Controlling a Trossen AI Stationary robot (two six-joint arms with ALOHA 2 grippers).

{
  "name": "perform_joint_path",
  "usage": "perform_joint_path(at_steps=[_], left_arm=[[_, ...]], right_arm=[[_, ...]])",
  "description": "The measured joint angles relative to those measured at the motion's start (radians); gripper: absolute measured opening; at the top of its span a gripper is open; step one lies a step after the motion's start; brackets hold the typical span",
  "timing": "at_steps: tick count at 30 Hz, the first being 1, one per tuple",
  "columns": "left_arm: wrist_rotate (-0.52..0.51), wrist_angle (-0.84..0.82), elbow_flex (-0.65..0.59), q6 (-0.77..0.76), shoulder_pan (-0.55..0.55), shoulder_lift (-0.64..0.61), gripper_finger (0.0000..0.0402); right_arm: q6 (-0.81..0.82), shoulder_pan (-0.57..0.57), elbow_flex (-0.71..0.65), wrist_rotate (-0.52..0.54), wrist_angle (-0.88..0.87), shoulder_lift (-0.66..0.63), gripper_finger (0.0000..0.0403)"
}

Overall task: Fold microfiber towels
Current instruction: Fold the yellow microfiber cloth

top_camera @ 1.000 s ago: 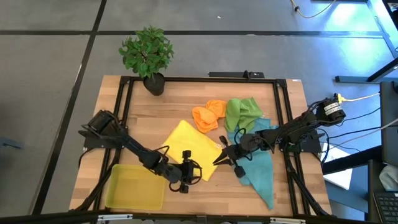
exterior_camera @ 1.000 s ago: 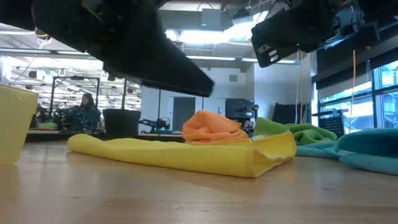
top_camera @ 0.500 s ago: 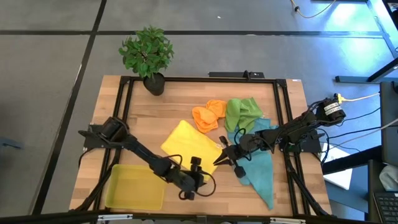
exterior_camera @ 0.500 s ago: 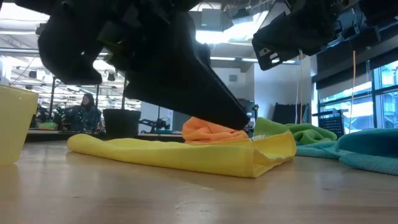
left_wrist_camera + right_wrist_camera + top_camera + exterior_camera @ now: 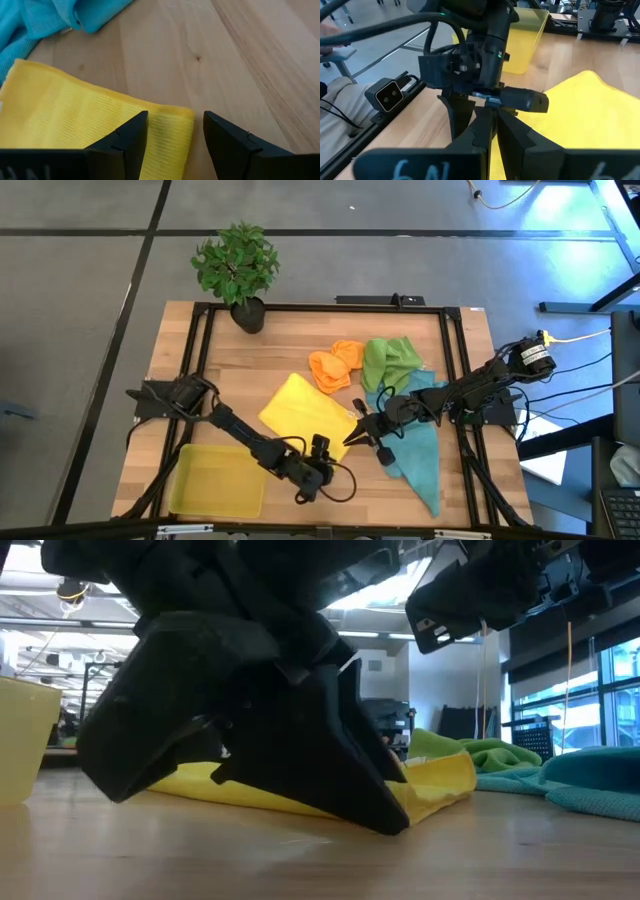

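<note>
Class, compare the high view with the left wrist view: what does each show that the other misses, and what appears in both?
Only the high view shows the potted plant, the orange towel, the green towel, the yellow tray, and the right hand, shut at the yellow towel's right corner.

Only the left wrist view shows the left hand's open fingers straddling that towel's near corner.

Both show the yellow towel, a teal towel, the left hand and the wooden table.
</note>
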Motion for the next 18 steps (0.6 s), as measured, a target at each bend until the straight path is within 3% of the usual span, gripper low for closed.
perform_joint_path(at_steps=[11,18], left_arm=[[-0.012,-0.067,0.004,0.052,-0.005,0.000,0.0162],[-0.021,-0.073,0.001,0.070,-0.005,0.000,0.0102]], right_arm=[[-0.004,0.000,0.000,0.000,-0.003,0.000,0.0030],[-0.004,0.000,0.000,0.000,-0.003,0.000,0.0030]])
